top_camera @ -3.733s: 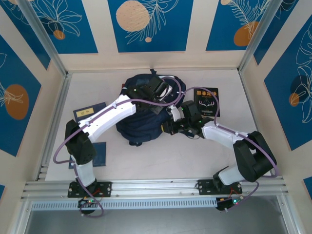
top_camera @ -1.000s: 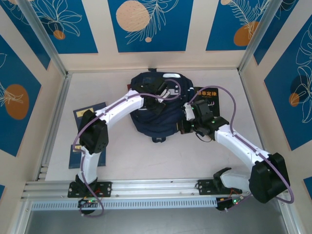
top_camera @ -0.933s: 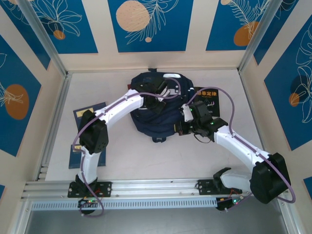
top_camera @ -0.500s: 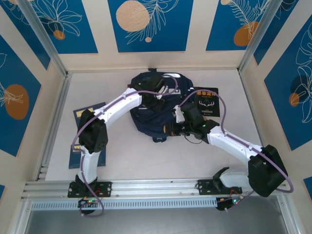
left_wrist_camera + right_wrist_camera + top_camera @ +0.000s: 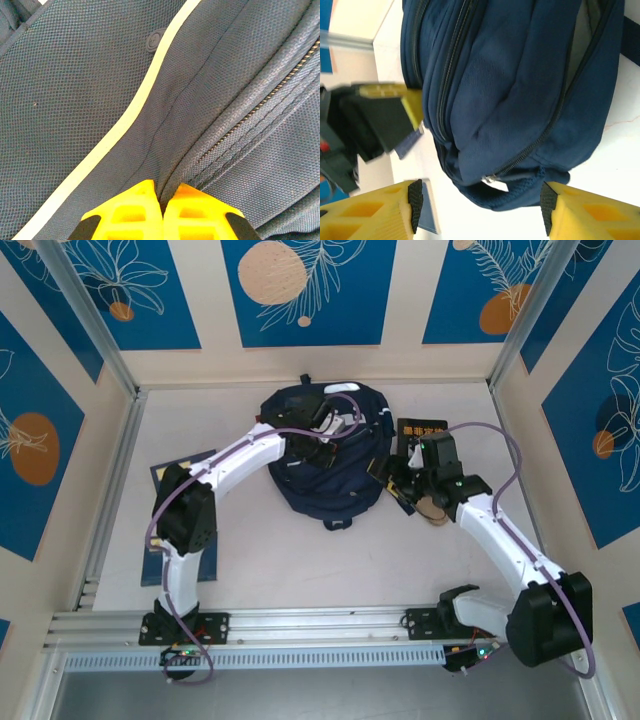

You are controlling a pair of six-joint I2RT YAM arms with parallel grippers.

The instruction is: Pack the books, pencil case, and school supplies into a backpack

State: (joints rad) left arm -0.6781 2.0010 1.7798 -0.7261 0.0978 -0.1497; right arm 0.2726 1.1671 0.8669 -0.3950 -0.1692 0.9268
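Note:
The navy backpack (image 5: 325,465) lies mid-table with its white stripe (image 5: 125,120) running across the left wrist view. My left gripper (image 5: 318,445) (image 5: 162,200) is shut, pinching a fold of backpack fabric beside a zipper. At the bag's right side my right gripper (image 5: 395,483) (image 5: 481,206) stands open with nothing between its fingers. It faces the bag's bottom end (image 5: 510,90) and a zipper pull (image 5: 490,178). The black book (image 5: 424,430) lies to the right of the bag, partly under my right arm. A dark blue book (image 5: 182,470) lies at the left.
Another dark blue flat piece (image 5: 150,558) lies near the left arm's base. Metal frame posts and patterned walls close in the table on three sides. Bare table (image 5: 330,560) lies in front of the backpack.
My right gripper has opened and drawn back to the right from the backpack's lower edge. The backpack has turned slightly, its bottom end moving right. The left gripper stays shut on the fabric.

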